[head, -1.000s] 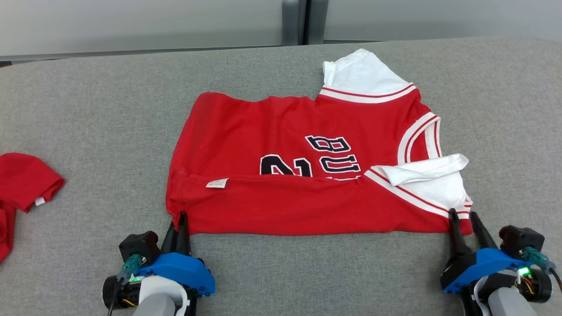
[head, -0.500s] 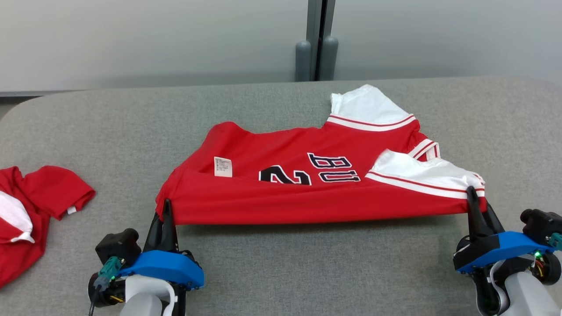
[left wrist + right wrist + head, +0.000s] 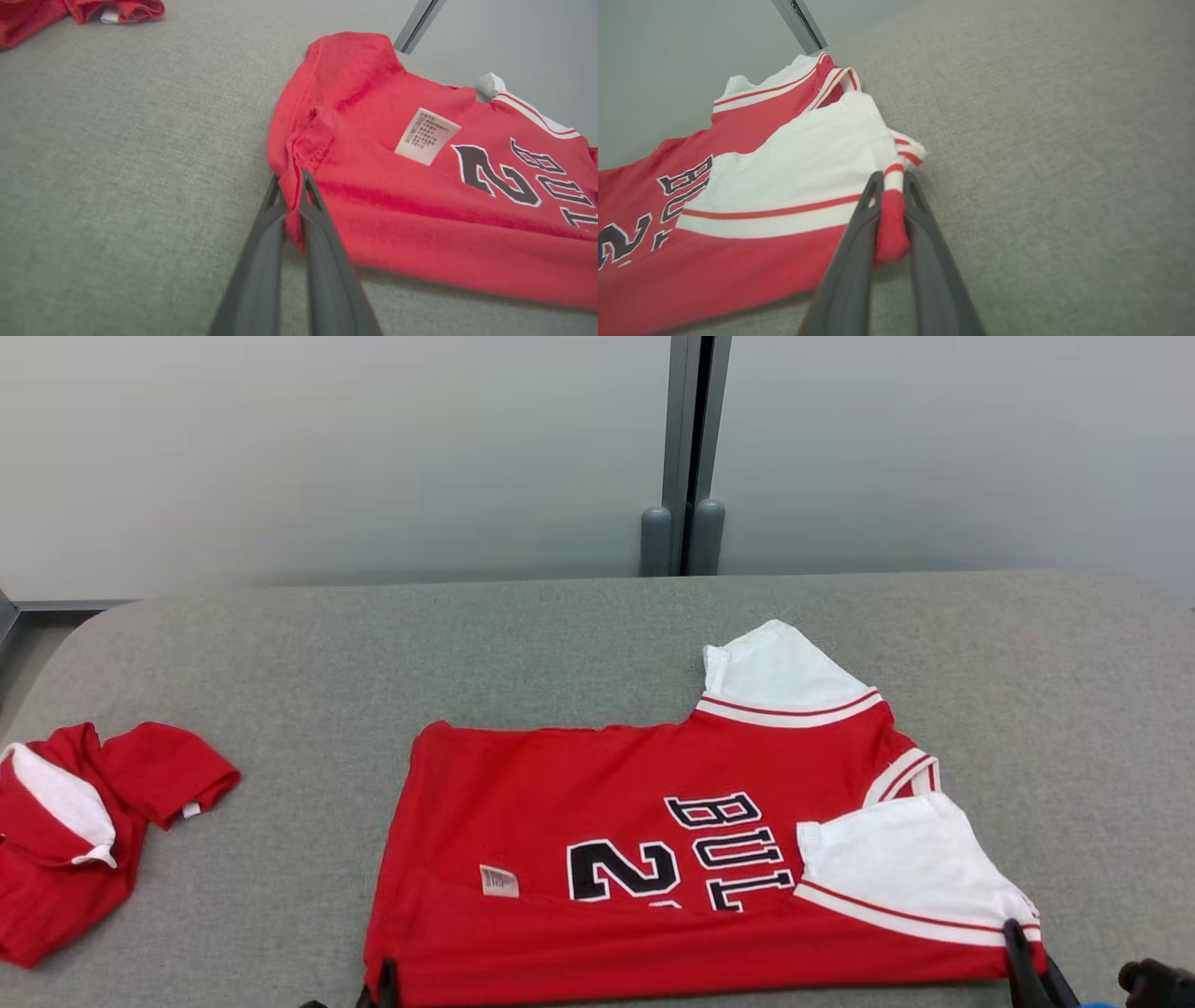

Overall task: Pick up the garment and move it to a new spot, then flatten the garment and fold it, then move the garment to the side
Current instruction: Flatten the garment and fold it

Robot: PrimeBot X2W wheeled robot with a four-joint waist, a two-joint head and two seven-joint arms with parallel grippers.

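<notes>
The garment [image 3: 579,784] is a red jersey with white sleeves and black lettering, lying spread on the grey table [image 3: 467,644] with its near edge folded over. My left gripper [image 3: 385,982] is shut on the near left corner; in the left wrist view its fingertips [image 3: 303,186] pinch the red hem of the garment [image 3: 420,210]. My right gripper [image 3: 1022,947] is shut on the near right corner, below the white sleeve. The right wrist view shows that gripper [image 3: 892,182] clamping a red and white striped bunch of the garment [image 3: 738,261], held slightly off the table.
A second red and white garment [image 3: 75,821] lies crumpled at the table's left edge, also seen in the left wrist view [image 3: 93,9]. Bare grey table stretches behind and to the right of the jersey. A pale wall with a grey post [image 3: 686,448] stands behind the table.
My right gripper has closed on the near right corner. Both grippers lifted the near edge and hold it taut. The whole head picture has shifted down because the camera moved.
</notes>
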